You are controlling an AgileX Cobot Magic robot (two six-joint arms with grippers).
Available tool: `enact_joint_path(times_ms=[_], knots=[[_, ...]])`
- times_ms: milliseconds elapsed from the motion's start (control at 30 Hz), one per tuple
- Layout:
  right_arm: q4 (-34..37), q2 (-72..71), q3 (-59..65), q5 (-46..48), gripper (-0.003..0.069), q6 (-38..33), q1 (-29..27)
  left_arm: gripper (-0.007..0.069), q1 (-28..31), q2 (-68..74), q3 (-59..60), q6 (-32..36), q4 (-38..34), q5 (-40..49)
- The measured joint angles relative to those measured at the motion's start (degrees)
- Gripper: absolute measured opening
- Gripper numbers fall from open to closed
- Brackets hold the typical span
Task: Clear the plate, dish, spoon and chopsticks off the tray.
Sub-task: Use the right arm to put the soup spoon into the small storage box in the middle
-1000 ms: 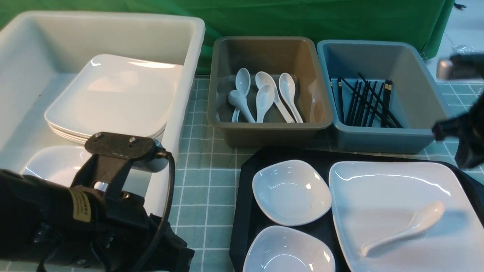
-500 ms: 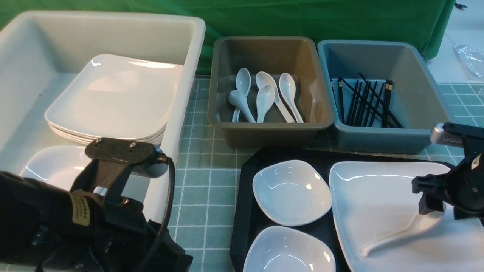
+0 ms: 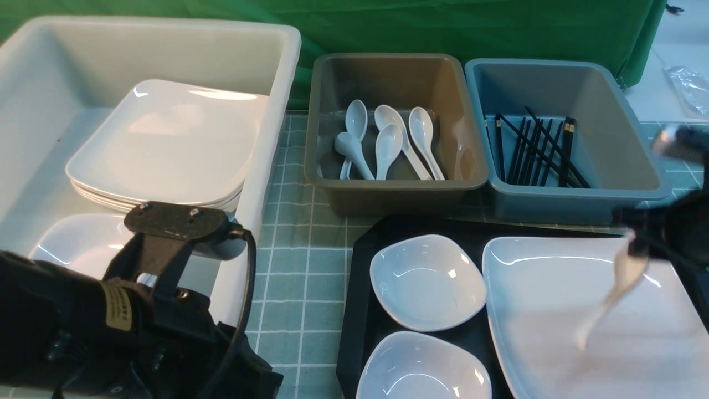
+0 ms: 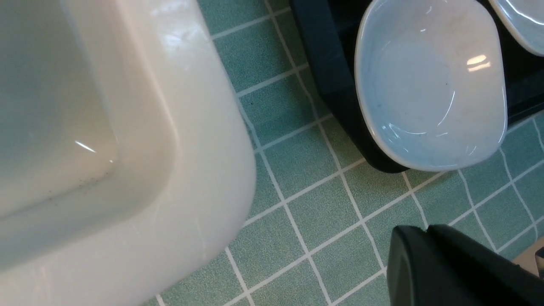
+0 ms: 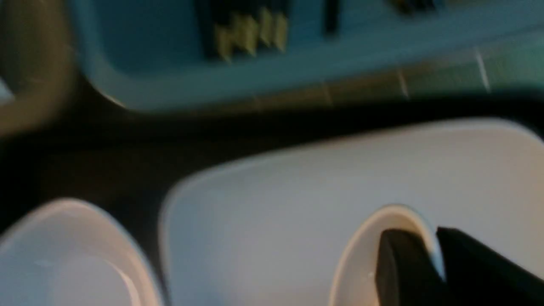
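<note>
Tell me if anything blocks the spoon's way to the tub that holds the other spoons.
Nothing visible does. The spoon hangs in the right gripper above the plate. The grey-brown tub is open-topped, further forward and to the left. Only its near wall must be cleared.

I see green backdrop [image 3: 443,27] across rear; teal checked tablecloth [image 3: 299,277] below it; pale floor [image 3: 684,50] past its right edge.

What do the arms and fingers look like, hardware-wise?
Left arm: matt black, bulky, with a yellow printed label, a flat black bracket with two screws and a looping black cable. Right arm: black too, blurred, with a silver-grey part. Right fingers: black, blocky.
</note>
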Motion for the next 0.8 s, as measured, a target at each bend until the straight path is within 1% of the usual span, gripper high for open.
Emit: enact_joint_path(times_ms=[33,100,167,267,367,467,500,533,567,633,700,733,800], knots=[[0.2,0.0,-0.5,-0.3,0.0108,-0.4,0.3,0.001,0.0,0.0,0.0,0.0,0.0,-0.1],[1.8,0.8,-5.7,-3.9,0.0108,-1.8,3.2,0.001,0.0,0.0,0.0,0.0,-0.1,-0.6],[2.6,4.4,-12.4,-7.4,0.0108,-3.0,6.7,0.001,0.0,0.0,0.0,0.0,-0.3,-0.8],[2.7,10.7,-21.8,-8.9,0.0108,-3.3,10.3,0.001,0.0,0.0,0.0,0.0,-0.9,-0.7],[2.7,16.9,-28.6,-9.4,0.0108,-3.3,12.4,0.001,0.0,0.0,0.0,0.0,-1.9,0.3],[2.7,26.3,-36.8,-9.5,0.0112,-2.6,14.2,0.001,0.0,0.0,0.0,0.0,-2.6,3.8],[2.7,28.2,-38.9,-9.5,0.012,-1.9,14.6,0.001,0.0,0.0,0.0,0.0,-2.7,4.4],[2.7,30.8,-41.1,-9.4,0.0146,-0.3,14.8,0.001,0.0,0.0,0.0,0.0,-3.1,5.8],[2.7,31.3,-41.4,-9.4,0.0146,-0.3,14.8,0.001,0.0,0.0,0.0,0.0,-3.1,5.8],[2.7,35.0,-44.0,-9.5,0.0232,2.7,15.0,0.001,0.0,0.0,0.0,0.0,-3.6,7.3],[2.7,37.4,-45.6,-9.8,0.0358,4.7,15.0,0.001,0.0,0.0,0.0,0.0,-4.6,8.1],[2.7,37.5,-45.6,-9.7,0.0378,4.9,15.0,0.001,0.0,0.0,0.0,0.0,-4.7,8.1],[2.7,37.6,-45.9,-6.5,0.0473,4.4,15.0,0.001,0.0,0.0,0.0,0.0,-5.2,8.3]])
